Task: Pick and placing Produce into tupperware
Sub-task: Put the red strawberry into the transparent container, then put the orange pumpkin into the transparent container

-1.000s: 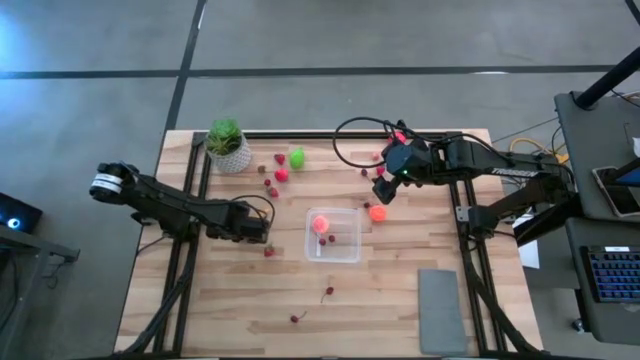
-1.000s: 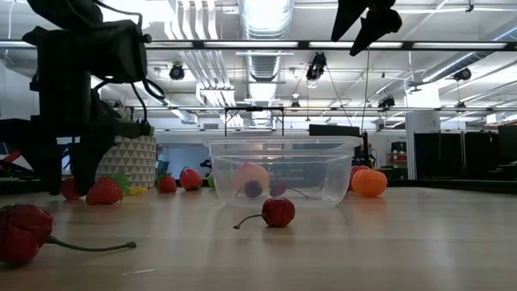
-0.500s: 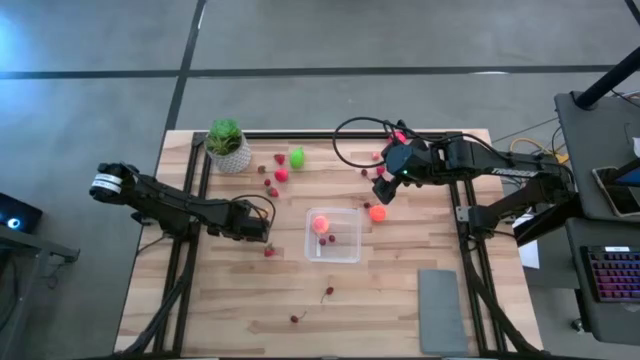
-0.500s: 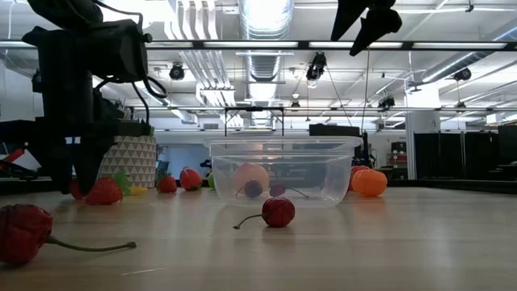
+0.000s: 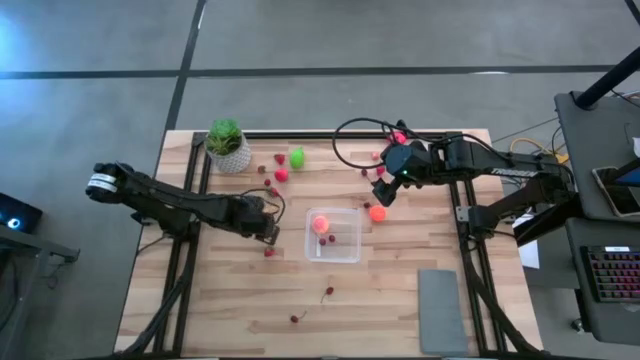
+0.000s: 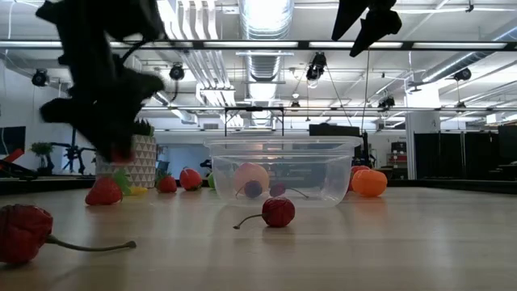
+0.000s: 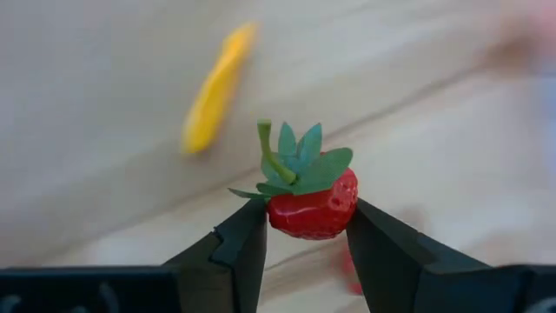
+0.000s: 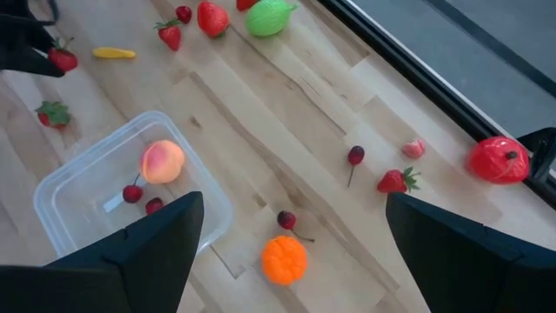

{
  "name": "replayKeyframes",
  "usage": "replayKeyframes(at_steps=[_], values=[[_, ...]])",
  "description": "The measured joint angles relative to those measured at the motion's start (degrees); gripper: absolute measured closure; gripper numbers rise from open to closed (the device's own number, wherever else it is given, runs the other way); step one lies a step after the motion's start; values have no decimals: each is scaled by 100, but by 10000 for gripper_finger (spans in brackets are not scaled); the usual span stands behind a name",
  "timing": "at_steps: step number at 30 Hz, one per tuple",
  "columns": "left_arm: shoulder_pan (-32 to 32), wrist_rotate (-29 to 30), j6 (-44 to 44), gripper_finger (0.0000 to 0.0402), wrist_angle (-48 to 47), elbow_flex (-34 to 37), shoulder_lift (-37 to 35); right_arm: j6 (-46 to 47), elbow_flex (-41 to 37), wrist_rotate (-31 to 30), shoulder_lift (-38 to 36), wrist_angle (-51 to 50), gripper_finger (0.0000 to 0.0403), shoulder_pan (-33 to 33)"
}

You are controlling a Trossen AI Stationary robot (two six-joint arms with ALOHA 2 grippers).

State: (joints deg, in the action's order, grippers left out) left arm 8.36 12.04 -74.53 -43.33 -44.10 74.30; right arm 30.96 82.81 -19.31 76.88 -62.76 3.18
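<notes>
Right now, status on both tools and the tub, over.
Left tool shut on a strawberry, lifted beside the tub. Right tool open, hovering over the orange ball. Tub holds a peach ball and two cherries. Nothing in the way.

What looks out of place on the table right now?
Most produce lies loose on the table outside the tupperware, including two cherries near the front edge. Nothing looks damaged or spilled.

Wooden slatted desk (image 5: 400, 300), bearing clear tupperware (image 5: 333, 234), scattered red produce (image 5: 272, 184), potted plant (image 5: 227, 143), grey pad (image 5: 441, 309).
</notes>
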Motion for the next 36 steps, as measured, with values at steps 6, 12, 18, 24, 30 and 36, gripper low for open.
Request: replayKeyframes(at_steps=[6,12,18,24,30,36], values=[[-60,482,1870,268,1683,-439,-118,76,0,-2,-57,-4,49,12],[-272,47,3048,268,4141,-428,252,241,0,-4,-80,-12,49,22],[-478,-848,2770,268,4699,-422,1058,245,0,-21,-102,-11,49,22],[-492,-1868,2051,268,5193,-489,1804,249,0,-22,-113,-11,49,22],[-501,-1621,2077,247,5227,-787,1899,354,0,-22,-113,-70,49,20],[-498,-1614,2086,186,5171,-847,1897,356,0,-22,-113,-354,49,20]])
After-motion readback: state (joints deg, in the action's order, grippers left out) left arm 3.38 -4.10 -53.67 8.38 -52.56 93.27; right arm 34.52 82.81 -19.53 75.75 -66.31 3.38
